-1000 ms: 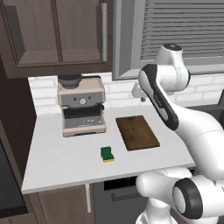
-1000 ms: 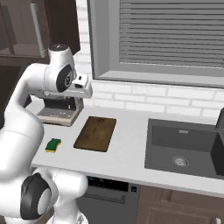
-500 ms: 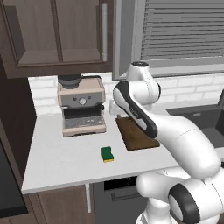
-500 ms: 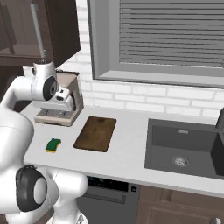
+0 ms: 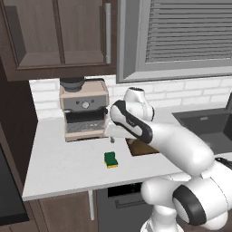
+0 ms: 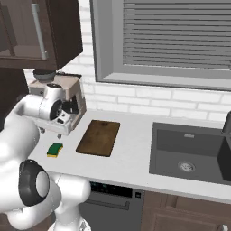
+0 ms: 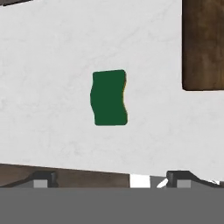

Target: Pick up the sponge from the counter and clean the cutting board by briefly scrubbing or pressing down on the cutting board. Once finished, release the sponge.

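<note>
The sponge (image 5: 111, 159) (image 6: 55, 149), dark green over a yellow layer, lies flat on the light counter (image 5: 59, 167) (image 6: 131, 155) in front of the coffee machine. In the hand view the sponge (image 7: 109, 97) sits mid-frame on the counter (image 7: 43, 87), with the cutting board (image 7: 203, 43) at the upper right. My gripper (image 5: 112, 138) (image 6: 50, 133) (image 7: 111, 178) hangs open above the sponge, well clear of it, nothing between its fingers. The dark brown cutting board (image 6: 99, 137) lies right of the sponge; my arm hides most of the cutting board (image 5: 141, 148) in the left base view.
A coffee machine (image 5: 84, 108) (image 6: 67, 97) stands at the back of the counter just behind the sponge. A dark sink (image 6: 194, 153) (image 5: 204, 120) is set into the counter to the right. Dark wall cabinets (image 5: 59, 31) hang overhead.
The arm has swung left from beside the cutting board and come down, so the hand now hangs over the sponge. Sponge and board have not moved.
</note>
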Motion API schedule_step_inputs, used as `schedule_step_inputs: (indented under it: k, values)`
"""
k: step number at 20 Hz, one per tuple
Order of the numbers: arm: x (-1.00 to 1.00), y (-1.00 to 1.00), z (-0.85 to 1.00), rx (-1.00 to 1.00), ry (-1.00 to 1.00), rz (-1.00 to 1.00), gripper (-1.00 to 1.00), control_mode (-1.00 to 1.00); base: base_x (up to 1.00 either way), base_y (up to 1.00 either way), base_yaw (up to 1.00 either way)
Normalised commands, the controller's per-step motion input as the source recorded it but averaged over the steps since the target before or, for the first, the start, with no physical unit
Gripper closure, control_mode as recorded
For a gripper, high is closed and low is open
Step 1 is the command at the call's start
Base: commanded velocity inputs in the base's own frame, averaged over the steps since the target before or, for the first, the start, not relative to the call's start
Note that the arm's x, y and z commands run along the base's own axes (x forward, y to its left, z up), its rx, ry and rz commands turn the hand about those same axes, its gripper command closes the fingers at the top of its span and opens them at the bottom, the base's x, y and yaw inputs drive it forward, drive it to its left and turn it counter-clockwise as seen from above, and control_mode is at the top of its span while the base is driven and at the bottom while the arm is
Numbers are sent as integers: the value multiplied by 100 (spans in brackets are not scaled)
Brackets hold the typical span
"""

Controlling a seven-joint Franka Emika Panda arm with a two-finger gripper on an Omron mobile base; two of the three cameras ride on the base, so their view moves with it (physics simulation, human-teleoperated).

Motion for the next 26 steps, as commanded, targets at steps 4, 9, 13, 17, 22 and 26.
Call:
schedule_step_inputs:
  k: [4, 9, 13, 17, 22, 26]
  values:
    - [-6, 43, -37, 1, 4, 0, -100, -100, 0, 0, 0]
    - [0, 10, -18, -2, 0, 0, -100, -100, 0, 0, 0]
    - [0, 0, -24, -7, 0, -1, -100, -100, 0, 0, 0]
    - [8, 0, -30, -14, 0, 0, -100, -100, 0, 0, 0]
    - [0, 0, -19, -1, 0, 0, -100, -100, 0, 0, 0]
    - [28, 0, -4, -2, 1, 5, -100, -100, 0, 0, 0]
